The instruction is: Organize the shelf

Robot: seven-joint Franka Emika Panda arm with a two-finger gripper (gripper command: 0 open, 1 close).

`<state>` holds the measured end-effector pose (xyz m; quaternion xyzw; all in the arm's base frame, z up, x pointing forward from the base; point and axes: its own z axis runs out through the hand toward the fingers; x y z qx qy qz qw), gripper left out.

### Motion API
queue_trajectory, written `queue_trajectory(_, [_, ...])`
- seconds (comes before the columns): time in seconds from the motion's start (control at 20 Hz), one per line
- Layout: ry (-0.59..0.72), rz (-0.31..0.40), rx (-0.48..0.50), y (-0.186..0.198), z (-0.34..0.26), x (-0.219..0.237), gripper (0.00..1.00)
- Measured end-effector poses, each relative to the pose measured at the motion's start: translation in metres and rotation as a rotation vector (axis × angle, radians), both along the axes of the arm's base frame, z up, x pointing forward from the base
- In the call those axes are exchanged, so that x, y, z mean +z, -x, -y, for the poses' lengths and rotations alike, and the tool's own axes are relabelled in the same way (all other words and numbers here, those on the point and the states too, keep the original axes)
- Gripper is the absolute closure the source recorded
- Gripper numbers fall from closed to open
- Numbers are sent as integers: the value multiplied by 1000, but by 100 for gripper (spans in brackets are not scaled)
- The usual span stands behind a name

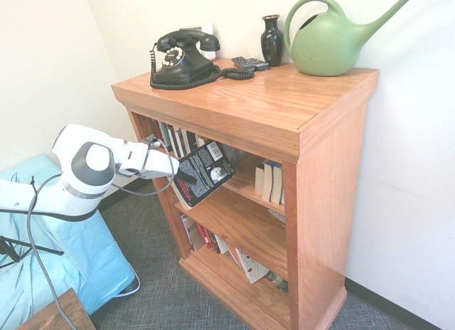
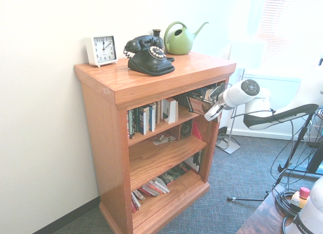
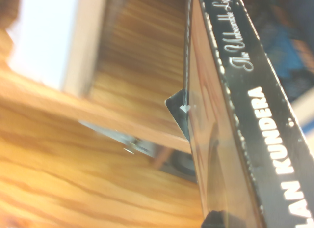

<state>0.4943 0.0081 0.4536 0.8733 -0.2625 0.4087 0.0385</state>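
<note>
Shelf long axis vert, front twd arm; blk bk tilted

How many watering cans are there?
1. The green watering can stands on top of the bookcase, beside the dark vase. The other outside view shows the same one.

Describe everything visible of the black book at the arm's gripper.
The black paperback-looking book with white lettering is held by the white arm's two-finger gripper, tilted, at the front of the reddish-brown wooden bookcase's upper opening. One cover shows dense print, a small pale picture and a white barcode box. Its black spine reads "KUNDERA" and, in script, "The Unbearable", the rest unclear; the edges look scuffed white.
</note>
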Motion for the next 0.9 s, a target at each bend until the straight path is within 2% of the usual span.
queue_trajectory(0.3, [-84,-7,-17,-37,-13,-26,100])
queue_trajectory(0.9, [-255,44,-32,-86,-22,-30,100])
